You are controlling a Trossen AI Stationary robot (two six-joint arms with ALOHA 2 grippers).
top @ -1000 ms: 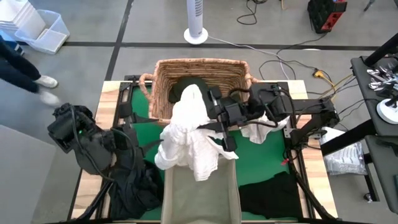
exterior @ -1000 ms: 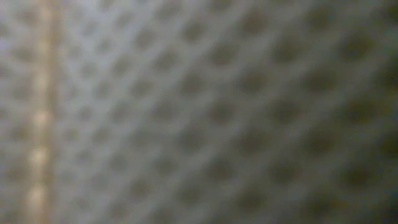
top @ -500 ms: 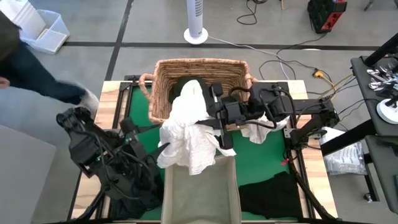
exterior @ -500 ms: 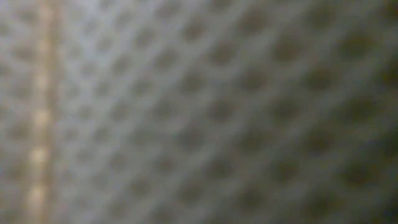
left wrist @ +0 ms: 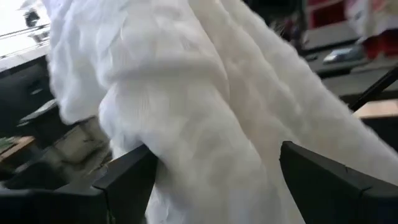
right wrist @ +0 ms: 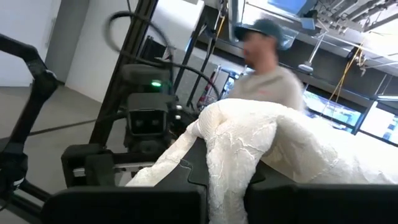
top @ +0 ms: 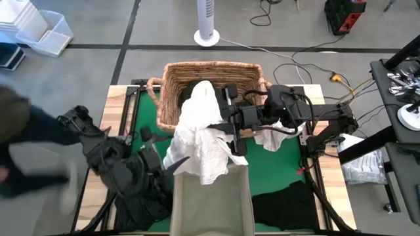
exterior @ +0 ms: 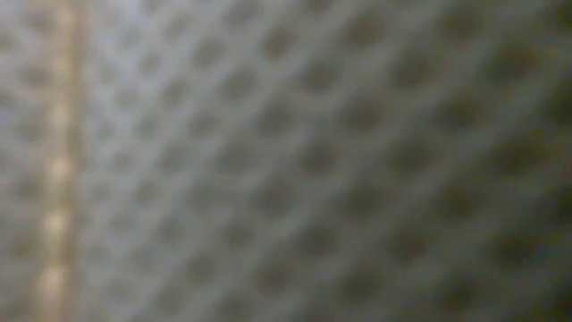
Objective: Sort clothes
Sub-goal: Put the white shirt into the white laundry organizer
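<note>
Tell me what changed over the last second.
The left arm moved slightly inward and down beside the white garment; its gripper now has open fingers either side of the hanging white garment. The right gripper stayed shut on that garment, beside the basket. The dark clothes didn't move.

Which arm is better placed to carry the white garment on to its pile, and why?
Right. The right gripper is clamped on the white garment, lifted above the basket; the left gripper is open, only reaching its lower edge.
</note>
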